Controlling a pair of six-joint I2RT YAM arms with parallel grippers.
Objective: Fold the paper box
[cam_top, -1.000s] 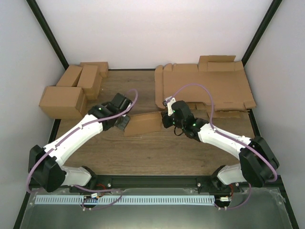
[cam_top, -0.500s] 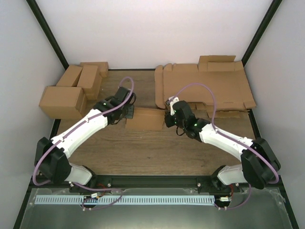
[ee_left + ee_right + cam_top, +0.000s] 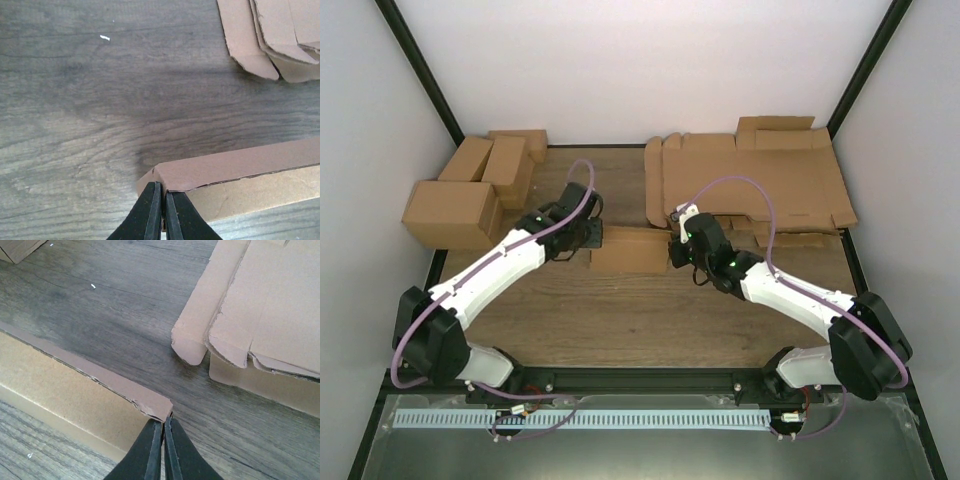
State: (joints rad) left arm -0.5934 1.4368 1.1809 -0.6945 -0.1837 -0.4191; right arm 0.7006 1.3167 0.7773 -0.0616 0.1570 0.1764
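The paper box [image 3: 628, 250], a plain brown rectangular carton, lies across the middle of the wooden table between my two arms. My left gripper [image 3: 593, 240] is at its left end, and in the left wrist view the left gripper [image 3: 163, 188] is shut, pinching the end wall at the corner of the paper box [image 3: 240, 167]. My right gripper [image 3: 673, 250] is at the opposite end. In the right wrist view the right gripper [image 3: 163, 420] is shut just under the torn-edged corner of the paper box [image 3: 75, 385], with a thin cardboard edge between the fingers.
A thick pile of flat brown sheets [image 3: 750, 180] lies at the back right, close behind the right arm, and its rounded flaps [image 3: 270, 305] show in the right wrist view. Several finished brown boxes [image 3: 470, 190] stand at the back left.
The left arm has swung farther out and to the right. The box has turned from slanted to square between the grippers and shifted slightly back. The right gripper barely moved.
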